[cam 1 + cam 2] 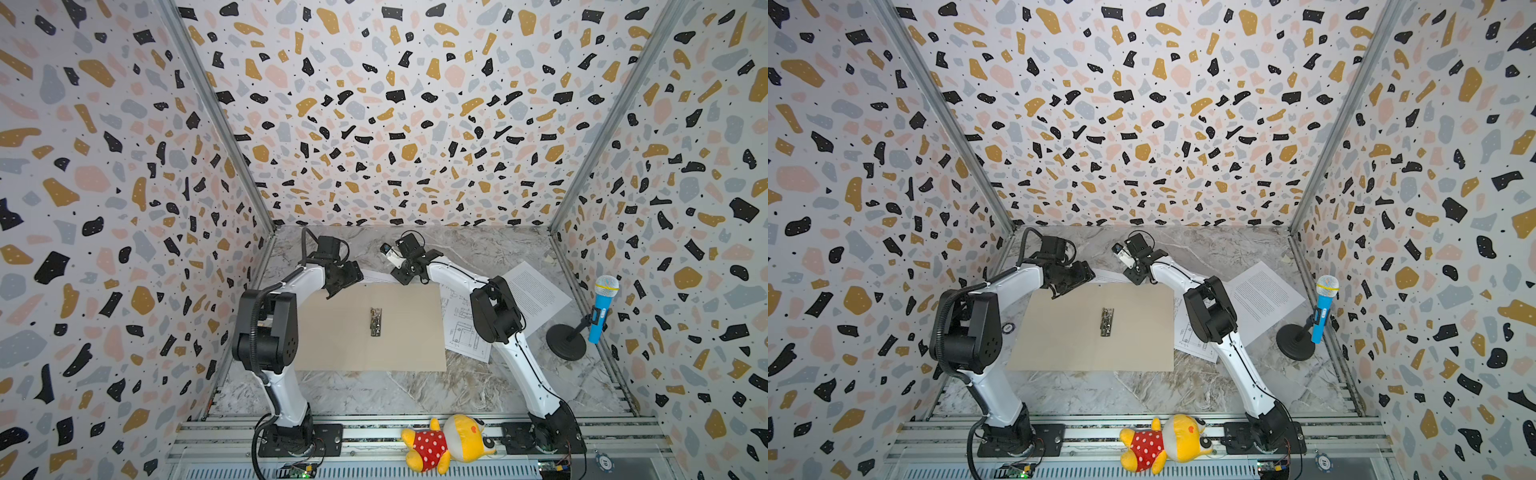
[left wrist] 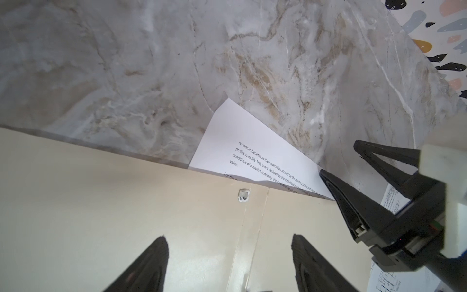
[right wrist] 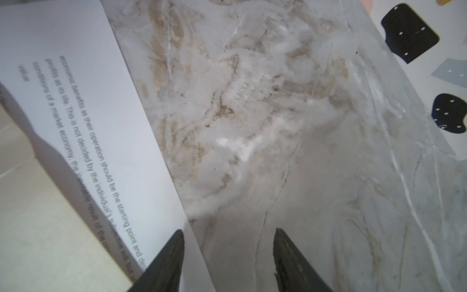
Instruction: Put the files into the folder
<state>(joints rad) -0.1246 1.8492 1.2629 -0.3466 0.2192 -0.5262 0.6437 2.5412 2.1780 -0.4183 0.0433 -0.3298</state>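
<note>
White printed paper sheet (image 2: 242,141), likely limp, slick, part under tan cardboard folder (image 2: 101,202); pinch exposed edge mid-frame. Spread apart: left tool (image 2: 228,237), right tool (image 3: 229,230).

Folder (image 1: 332,332) central; page (image 2: 240,141) under far edge; drawing sheet (image 1: 457,332), text sheet (image 1: 536,286) rightward.

A tan folder (image 1: 365,345) lay open and flat on the marble bench (image 1: 374,390), with a metal clip (image 1: 376,322) at its spine. The left fingers (image 1: 334,290) and right fingers (image 1: 400,276) hung over its far edge, where a white sheet (image 1: 376,277) poked out. A drawing sheet (image 1: 461,338) and a text sheet (image 1: 536,291) lay to its right, partly hidden by the right arm (image 1: 498,316).
</note>
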